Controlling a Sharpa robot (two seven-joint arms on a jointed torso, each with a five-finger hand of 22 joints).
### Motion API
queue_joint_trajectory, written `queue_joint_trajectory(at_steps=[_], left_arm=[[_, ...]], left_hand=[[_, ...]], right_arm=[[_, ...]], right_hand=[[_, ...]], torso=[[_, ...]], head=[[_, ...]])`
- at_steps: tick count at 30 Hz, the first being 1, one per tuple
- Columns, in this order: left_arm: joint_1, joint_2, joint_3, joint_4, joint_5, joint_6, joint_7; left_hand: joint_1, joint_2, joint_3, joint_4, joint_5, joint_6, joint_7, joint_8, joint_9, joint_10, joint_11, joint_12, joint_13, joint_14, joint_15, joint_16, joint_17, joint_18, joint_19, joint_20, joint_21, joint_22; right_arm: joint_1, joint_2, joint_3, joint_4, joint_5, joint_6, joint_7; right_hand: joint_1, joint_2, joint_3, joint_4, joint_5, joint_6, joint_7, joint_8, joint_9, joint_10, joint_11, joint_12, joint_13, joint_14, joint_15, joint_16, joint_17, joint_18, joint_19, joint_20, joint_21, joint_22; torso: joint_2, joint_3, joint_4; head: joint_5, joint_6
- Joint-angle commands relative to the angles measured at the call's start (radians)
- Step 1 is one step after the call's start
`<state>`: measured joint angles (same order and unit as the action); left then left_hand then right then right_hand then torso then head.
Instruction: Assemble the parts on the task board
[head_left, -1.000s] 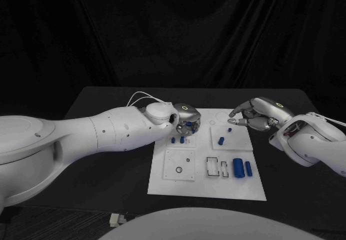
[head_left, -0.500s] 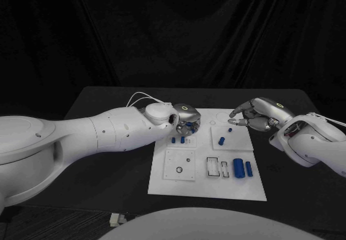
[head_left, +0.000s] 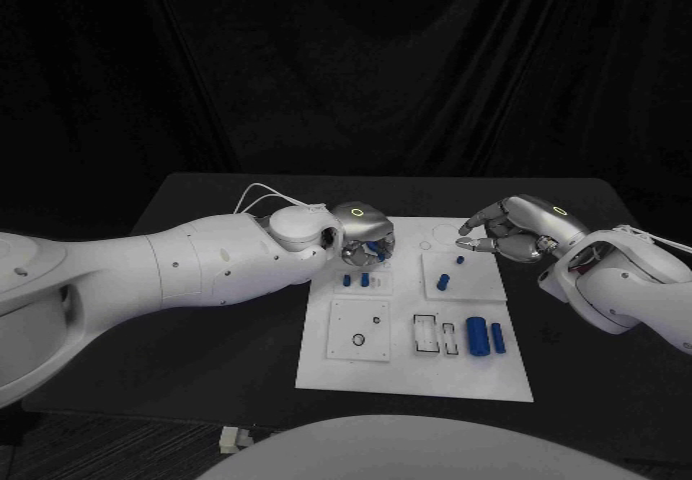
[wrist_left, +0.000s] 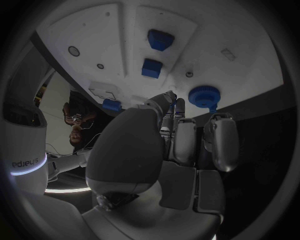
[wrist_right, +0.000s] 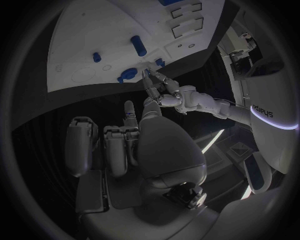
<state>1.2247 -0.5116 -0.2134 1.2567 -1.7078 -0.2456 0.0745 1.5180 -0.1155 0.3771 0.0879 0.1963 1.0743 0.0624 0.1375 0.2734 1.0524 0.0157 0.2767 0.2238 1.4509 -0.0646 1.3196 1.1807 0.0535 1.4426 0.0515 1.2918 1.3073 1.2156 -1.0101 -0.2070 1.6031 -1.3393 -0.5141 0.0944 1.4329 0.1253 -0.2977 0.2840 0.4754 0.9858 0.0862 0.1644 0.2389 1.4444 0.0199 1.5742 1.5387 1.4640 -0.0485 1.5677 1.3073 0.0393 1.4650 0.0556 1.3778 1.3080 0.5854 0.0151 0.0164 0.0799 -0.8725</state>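
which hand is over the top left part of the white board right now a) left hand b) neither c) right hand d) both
a, the left hand sits over the task board at its far left corner, while the right hand hangs at the board's far right edge.

A flat white rectangular task board (head_left: 411, 375) lies on the tabletop, carrying small blue plastic parts: a large upright-lying cylinder (head_left: 476, 335) beside a slimmer blue peg (head_left: 496, 337), and two blue blocks (wrist_left: 152, 67) near its far end.
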Motion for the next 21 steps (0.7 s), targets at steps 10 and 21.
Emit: queue_joint_trajectory(at_steps=[10, 21], left_arm=[[0.049, -0.102, 0.001, 0.117, 0.0, -0.024, 0.001], [0.038, -0.12, 0.001, 0.106, 0.0, 0.039, 0.006]], left_hand=[[-0.01, -0.002, 0.018, -0.01, -0.031, -0.005, -0.001, -0.013, -0.004, -0.001, 0.0, -0.015, -0.013, 0.01, 0.0, 0.002, 0.0, 0.006, 0.001, -0.004, 0.0, 0.185], [-0.015, -0.002, 0.021, -0.009, -0.041, -0.008, 0.0, -0.016, -0.005, -0.006, 0.002, -0.022, -0.017, 0.007, 0.001, -0.002, -0.008, 0.007, -0.002, -0.003, -0.006, 0.183]], right_arm=[[-0.009, 0.003, 0.001, -0.002, -0.006, 0.002, -0.005], [-0.017, 0.004, 0.001, -0.005, -0.006, 0.004, -0.004]], right_hand=[[0.009, 0.001, -0.006, 0.0, 0.005, 0.006, 0.003, -0.002, 0.0, 0.126, -0.015, -0.003, 0.032, 0.107, -0.006, 0.003, 0.263, 0.01, 0.001, 0.002, -0.005, 0.198], [0.01, 0.001, -0.006, 0.0, 0.005, 0.006, 0.003, -0.002, -0.001, 0.126, -0.015, -0.003, 0.032, 0.107, -0.006, 0.003, 0.263, 0.011, -0.001, 0.002, -0.01, 0.196]], torso=[[-0.001, -0.0001, -0.0007], [0.0, -0.0001, 0.0003]], head=[[0.002, 0.0], [-0.002, 0.0]])
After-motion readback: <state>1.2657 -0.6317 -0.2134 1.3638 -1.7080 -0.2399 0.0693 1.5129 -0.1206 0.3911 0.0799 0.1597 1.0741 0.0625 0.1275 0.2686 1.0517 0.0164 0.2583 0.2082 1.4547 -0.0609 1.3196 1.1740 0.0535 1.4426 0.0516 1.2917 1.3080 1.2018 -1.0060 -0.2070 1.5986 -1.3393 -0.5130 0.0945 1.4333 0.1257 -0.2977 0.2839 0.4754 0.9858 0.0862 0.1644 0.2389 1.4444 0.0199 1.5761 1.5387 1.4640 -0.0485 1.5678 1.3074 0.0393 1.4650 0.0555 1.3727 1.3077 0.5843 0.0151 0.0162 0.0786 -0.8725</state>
